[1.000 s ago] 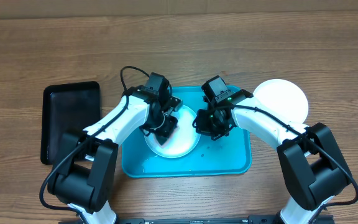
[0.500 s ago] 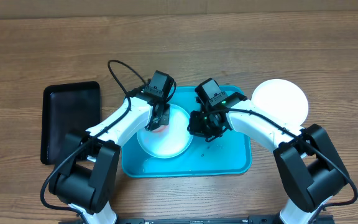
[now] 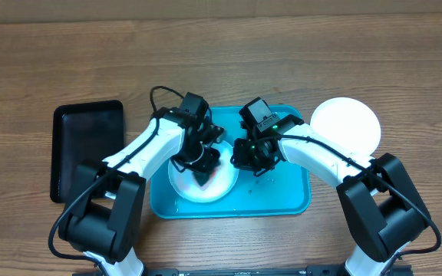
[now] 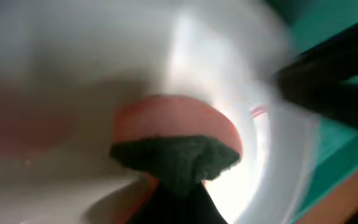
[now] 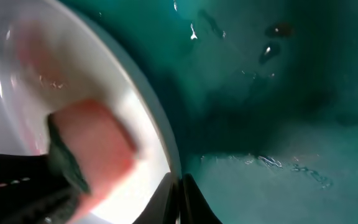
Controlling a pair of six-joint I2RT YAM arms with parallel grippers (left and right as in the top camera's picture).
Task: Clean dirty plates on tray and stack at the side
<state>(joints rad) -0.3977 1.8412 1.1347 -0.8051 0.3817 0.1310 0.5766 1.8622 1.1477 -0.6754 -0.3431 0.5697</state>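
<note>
Mid-scrub: left jaws clenched on a pink, green-backed sponge (image 4: pixel 179 134) press it onto the smeared round white plate (image 3: pixel 191 186) in the turquoise plastic tray (image 3: pixel 282 193)'s left half, right jaws pinching its rim; next, probably, finishing the wipe, then stacking it on the clean white plate (image 3: pixel 347 126) beside the tray's right edge.

The left tool (image 3: pixel 204 169) has swept the sponge (image 4: pixel 176 134) a little toward the front, across the plate's middle
</note>
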